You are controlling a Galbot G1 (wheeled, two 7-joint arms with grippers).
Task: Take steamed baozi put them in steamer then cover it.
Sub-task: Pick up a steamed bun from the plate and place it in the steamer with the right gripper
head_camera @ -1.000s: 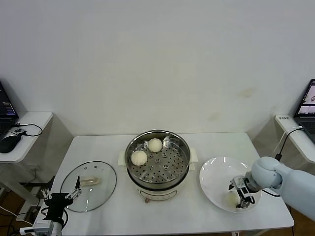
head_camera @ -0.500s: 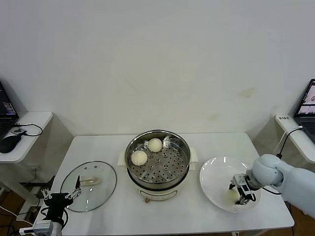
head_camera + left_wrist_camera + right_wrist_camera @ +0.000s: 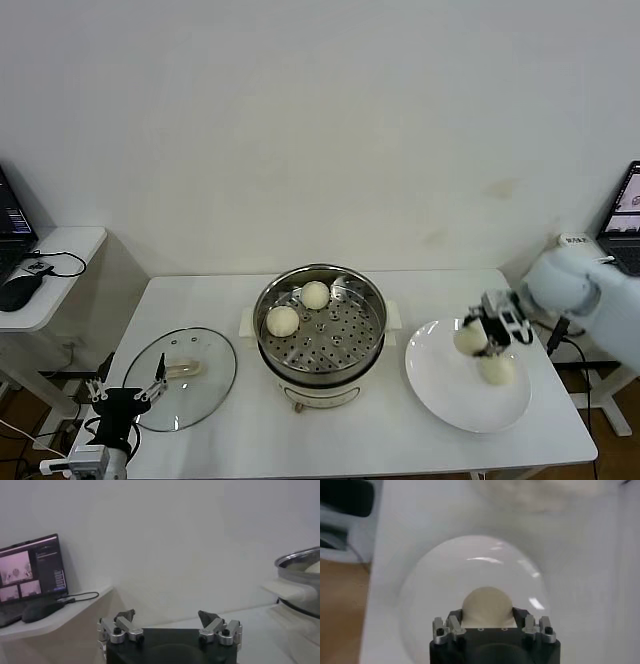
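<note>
— Stainless steel is shining mid-tabletop (image 3: 200,300): the steamer (image 3: 320,322) is sitting uncovered on its white electric base. What is lying inside it?

— Two steamed baozi are resting on the perforated tray, one (image 3: 283,321) toward the robot's left, the other (image 3: 315,294) nearer the far rim. They are lying close together but apart.

— And the right pincer (image 3: 476,338)?

— It is hanging above the white plate (image 3: 445,390), pinching a third baozi (image 3: 469,340) between its fingers. In the right wrist view that bun (image 3: 487,607) is sitting snug between the two fingertips, with the plate (image 3: 440,580) spread out below it.

— Is anything lying on the plate itself?

— One more baozi (image 3: 496,370) is resting there, just beneath the raised one. I think the two are apart, though from the head view they are nearly overlapping, so I am not certain.

— Where is the cover?

— The glass lid (image 3: 181,378) is lying flat on the tabletop at the robot's left of the steamer, its cream handle (image 3: 182,369) facing up.

— And the left pincer (image 3: 128,394)?

— It is idling beside the near edge of the lid, fingers spread wide and gripping nothing. Its wrist view is showing both fingertips well apart, with the steamer's rim (image 3: 300,560) off to one side.
</note>
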